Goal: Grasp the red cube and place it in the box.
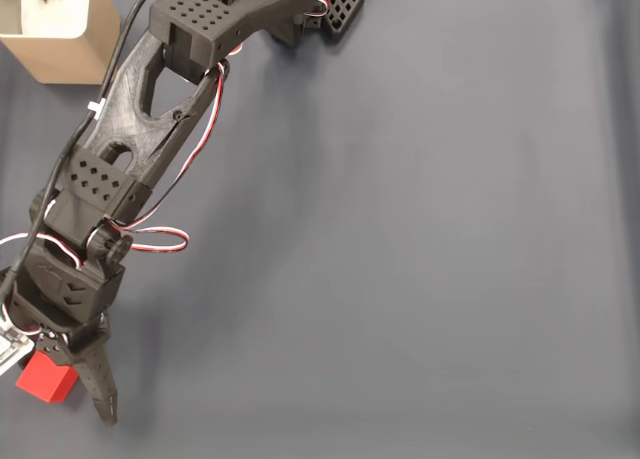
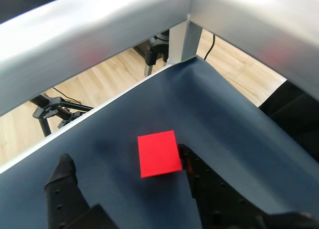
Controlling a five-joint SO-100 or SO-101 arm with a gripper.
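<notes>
Saw the dark grey worktop (image 1: 420, 259) bare across most of the fixed view. The black arm (image 1: 140, 119) ran from the top edge down along the left side to the bottom-left corner, red and white wires (image 1: 165, 241) looping off it. The box (image 1: 62, 39) sat at the top-left corner, tan walls, white lining inside, well apart from the cube. An aluminium frame rail (image 2: 99, 44) crossed the top of the wrist view beyond the worktop's edge, wood floor behind it. The gripper (image 2: 127, 166) was down at the bottom-left corner with jaws spread wide, holding nothing. The red cube (image 1: 45, 379) sat on the worktop between the fingers; in the wrist view the cube (image 2: 158, 153) was right against the right-hand finger (image 2: 199, 181), clear of the left one
</notes>
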